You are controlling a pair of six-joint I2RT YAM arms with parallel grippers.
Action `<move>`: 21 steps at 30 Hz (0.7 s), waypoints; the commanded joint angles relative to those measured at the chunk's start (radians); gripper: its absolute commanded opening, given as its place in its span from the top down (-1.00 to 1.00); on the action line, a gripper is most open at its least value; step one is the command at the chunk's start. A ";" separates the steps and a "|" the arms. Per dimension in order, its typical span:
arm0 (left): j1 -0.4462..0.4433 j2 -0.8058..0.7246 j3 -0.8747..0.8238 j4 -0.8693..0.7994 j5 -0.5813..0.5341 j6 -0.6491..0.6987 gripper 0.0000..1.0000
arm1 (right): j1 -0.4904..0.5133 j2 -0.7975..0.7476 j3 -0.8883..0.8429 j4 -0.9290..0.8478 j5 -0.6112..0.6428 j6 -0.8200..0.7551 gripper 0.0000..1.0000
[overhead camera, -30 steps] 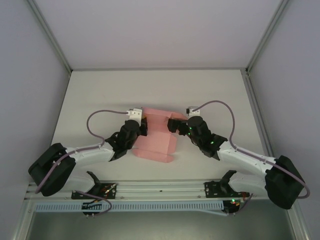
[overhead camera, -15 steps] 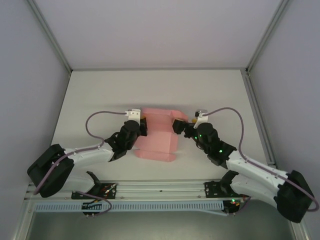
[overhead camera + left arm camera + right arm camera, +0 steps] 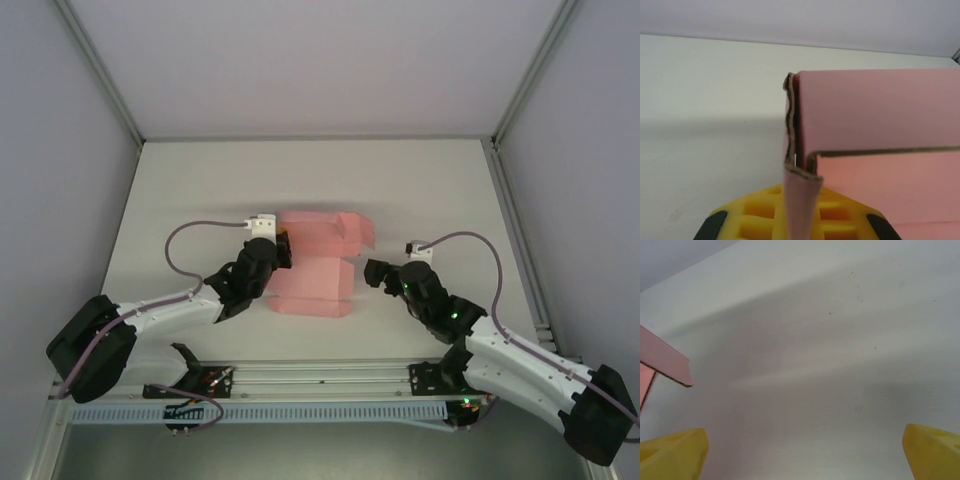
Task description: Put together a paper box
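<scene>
The pink paper box lies half-folded at the table's middle, its back-right flap sticking out. My left gripper is shut on the box's left wall. In the left wrist view that folded wall stands upright between the yellow fingers, gripper, with the pink panels stretching right. My right gripper is off the box's right side, apart from it. Its yellow fingertips stand wide apart, gripper open with bare table between, and a pink flap corner shows at the left.
The white table is bounded by grey walls and metal frame posts at both sides. A rail with cable duct runs along the near edge. The left arm's grey cable loops beside the box.
My right gripper has come off the box's right flap and drawn back toward the near right, now open. The left gripper keeps its hold and has barely shifted.
</scene>
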 commanded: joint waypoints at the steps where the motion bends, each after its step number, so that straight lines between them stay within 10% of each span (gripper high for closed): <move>1: -0.003 -0.016 0.017 0.013 -0.001 -0.007 1.00 | -0.001 0.045 0.003 0.080 0.027 -0.023 -1.00; 10: -0.003 -0.009 0.009 0.029 0.025 0.018 1.00 | -0.001 0.193 0.108 0.233 0.112 -0.175 -0.99; 21: -0.001 0.000 0.018 0.017 0.031 0.003 1.00 | 0.002 0.372 0.192 0.335 -0.156 -0.246 -1.00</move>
